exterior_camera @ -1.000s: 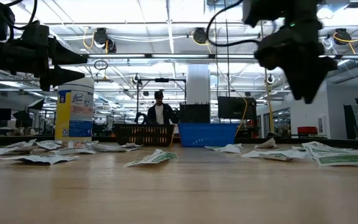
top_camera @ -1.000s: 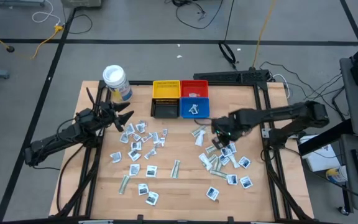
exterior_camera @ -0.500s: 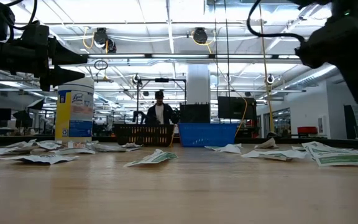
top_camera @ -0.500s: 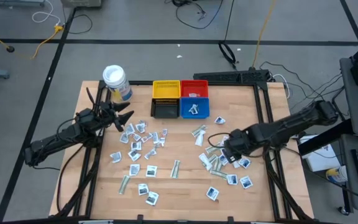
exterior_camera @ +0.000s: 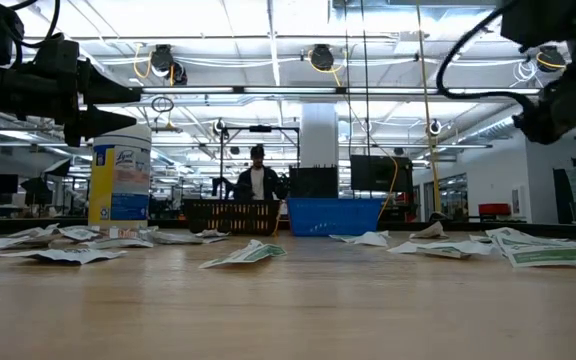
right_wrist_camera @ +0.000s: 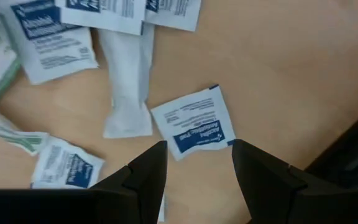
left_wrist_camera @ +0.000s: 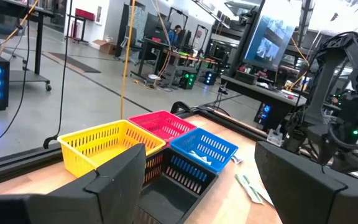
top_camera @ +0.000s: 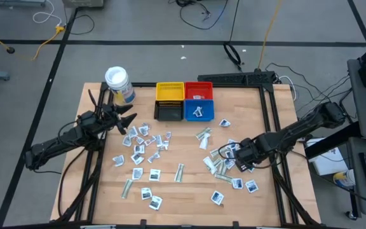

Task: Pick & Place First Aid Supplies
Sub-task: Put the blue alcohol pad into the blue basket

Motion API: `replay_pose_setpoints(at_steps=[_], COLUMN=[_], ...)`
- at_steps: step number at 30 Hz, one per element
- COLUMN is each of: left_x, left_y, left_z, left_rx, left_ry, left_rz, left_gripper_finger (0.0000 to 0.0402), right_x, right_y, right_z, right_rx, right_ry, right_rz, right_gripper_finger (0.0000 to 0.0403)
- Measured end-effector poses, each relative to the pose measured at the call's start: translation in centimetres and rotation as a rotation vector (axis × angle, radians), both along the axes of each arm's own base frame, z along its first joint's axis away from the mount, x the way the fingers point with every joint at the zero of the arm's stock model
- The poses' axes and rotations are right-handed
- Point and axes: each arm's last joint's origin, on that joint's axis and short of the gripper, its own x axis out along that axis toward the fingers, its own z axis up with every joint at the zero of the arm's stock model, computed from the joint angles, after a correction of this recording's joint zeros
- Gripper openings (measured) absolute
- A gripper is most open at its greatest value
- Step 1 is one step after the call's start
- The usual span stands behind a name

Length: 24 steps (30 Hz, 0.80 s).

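Several small white packets lie flat on the table, one group at the left (top_camera: 142, 143) and one at the right (top_camera: 224, 163). My right gripper (top_camera: 240, 156) hovers open above the right group, pointing down. In its wrist view (right_wrist_camera: 194, 171), a squarish blue-marked packet (right_wrist_camera: 194, 127) lies just ahead of the fingertips, beside a long white strip (right_wrist_camera: 129, 81). My left gripper (top_camera: 124, 121) waits open near the table's left side, in the air (exterior_camera: 98, 100). Its wrist view (left_wrist_camera: 204, 180) faces the bins.
Yellow (top_camera: 169, 91), red (top_camera: 199, 90), black (top_camera: 168, 112) and blue (top_camera: 199, 111) bins stand in a square at the far middle; packets lie in the blue and red ones. A white-lidded jar (top_camera: 118, 84) stands at the far left. A person (exterior_camera: 256, 180) stands beyond the table.
My right gripper has moved from the table's middle toward the right and near edge, and now stands over the right group of packets. The left arm has kept still. No packet has moved.
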Motion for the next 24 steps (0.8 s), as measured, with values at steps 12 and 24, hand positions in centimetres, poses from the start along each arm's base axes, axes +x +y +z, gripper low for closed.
replay_pose_setpoints(at_steps=[12,24], left_x=[0.0,0.0], left_y=[0.0,0.0], left_z=[0.0,0.0], left_rx=[0.0,0.0], left_ry=[0.0,0.0], left_rz=[0.0,0.0], left_gripper_finger=[0.0306,0.0306], right_x=[-0.3,-0.5], right_y=[0.1,0.0], right_z=[-3.9,-4.3], right_rx=[0.079,0.095], right_ry=[-0.014,-0.008], right_rz=[0.019,0.02], right_gripper_finger=[0.0163,0.0019])
